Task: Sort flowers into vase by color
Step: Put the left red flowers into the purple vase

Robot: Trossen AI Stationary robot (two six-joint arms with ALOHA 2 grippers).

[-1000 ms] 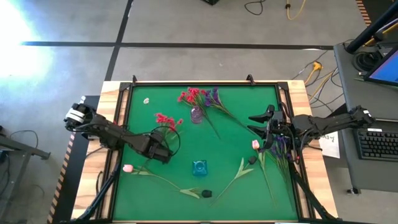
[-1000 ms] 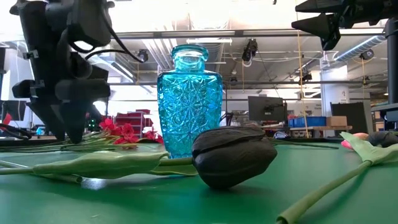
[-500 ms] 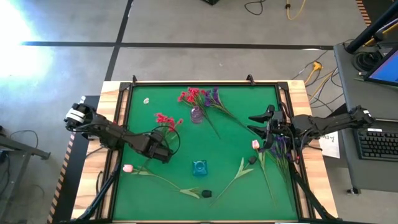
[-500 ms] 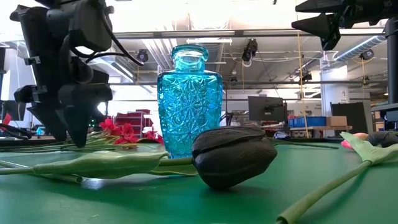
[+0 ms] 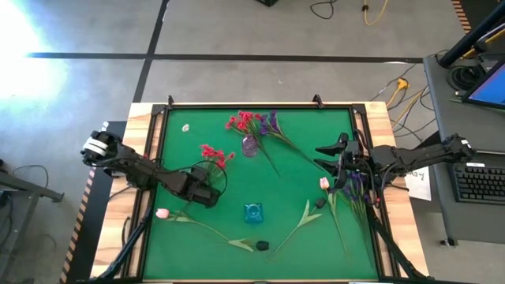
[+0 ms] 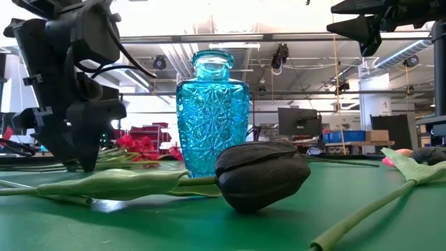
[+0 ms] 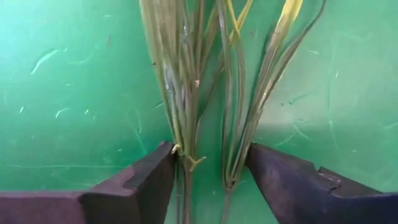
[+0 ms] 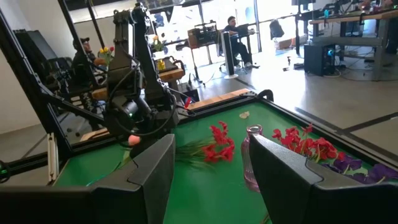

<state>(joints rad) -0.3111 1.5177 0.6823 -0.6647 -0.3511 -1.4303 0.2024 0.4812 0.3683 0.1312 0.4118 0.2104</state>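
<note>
Green felt covers the counter; no writing is legible. Only the left wrist view shows the left claw parted, straddling the thin green stems of the red flowers lying on the felt. Right claw hangs released above purple sprays.

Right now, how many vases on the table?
2. Blue vase sits near the table's centre toward the front edge; clear pinkish vase stands farther back by the red and purple flowers. None appear hidden.

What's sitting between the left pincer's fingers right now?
A bundle of thin green stems runs between the left pincer's open fingers, which flank it on the green mat; the left wrist view shows this.
</note>
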